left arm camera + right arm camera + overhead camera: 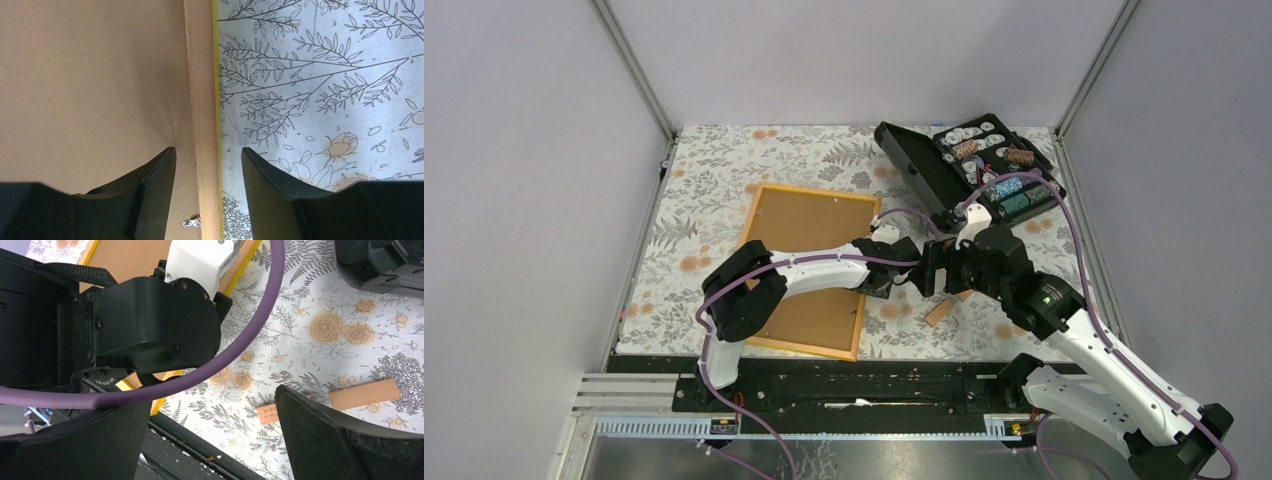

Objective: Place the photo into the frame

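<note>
The frame lies face down on the floral tablecloth at left centre, with its brown board back up. My left gripper reaches across it to its right border. In the left wrist view the left gripper is open and straddles the frame's wooden border strip. One finger is over the brown board, the other over the cloth, and neither touches the strip. My right gripper is open and empty just right of the left wrist; it also shows in the right wrist view. The frame's corner shows there too. The photo is not in view.
A black case of chips stands open at the back right and also shows in the right wrist view. A small wooden block lies on the cloth under the right arm. A metal clip sits on the frame's back. A black rail runs along the near edge.
</note>
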`<state>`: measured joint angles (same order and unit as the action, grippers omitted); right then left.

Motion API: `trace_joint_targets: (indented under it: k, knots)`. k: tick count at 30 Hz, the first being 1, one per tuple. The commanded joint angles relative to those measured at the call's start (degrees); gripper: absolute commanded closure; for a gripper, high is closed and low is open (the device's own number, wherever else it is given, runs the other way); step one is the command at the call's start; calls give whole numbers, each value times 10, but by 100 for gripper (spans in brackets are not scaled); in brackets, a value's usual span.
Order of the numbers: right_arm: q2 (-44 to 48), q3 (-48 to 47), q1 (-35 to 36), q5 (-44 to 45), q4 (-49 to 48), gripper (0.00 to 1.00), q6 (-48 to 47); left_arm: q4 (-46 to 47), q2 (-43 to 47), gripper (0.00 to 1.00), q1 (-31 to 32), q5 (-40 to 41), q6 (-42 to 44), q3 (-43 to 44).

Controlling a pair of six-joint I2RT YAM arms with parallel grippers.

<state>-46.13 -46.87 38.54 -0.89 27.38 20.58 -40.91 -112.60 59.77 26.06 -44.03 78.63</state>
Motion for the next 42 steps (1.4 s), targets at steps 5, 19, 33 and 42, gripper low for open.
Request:
trace_joint_targets:
  k: [5,19,33,42]
  knots:
    - [27,1,-1,65,19,0,17,38,5,54,4,5,12,-21]
    - [40,-23,-1,88,25,0,43,66,20,100,-1,-4,61,-48]
    - [84,53,-1,66,10,0,79,71,168,100,-49,-26,131,-38]
    - [92,114,-1,0,-123,0,186,76,241,100,-89,-69,159,-27]
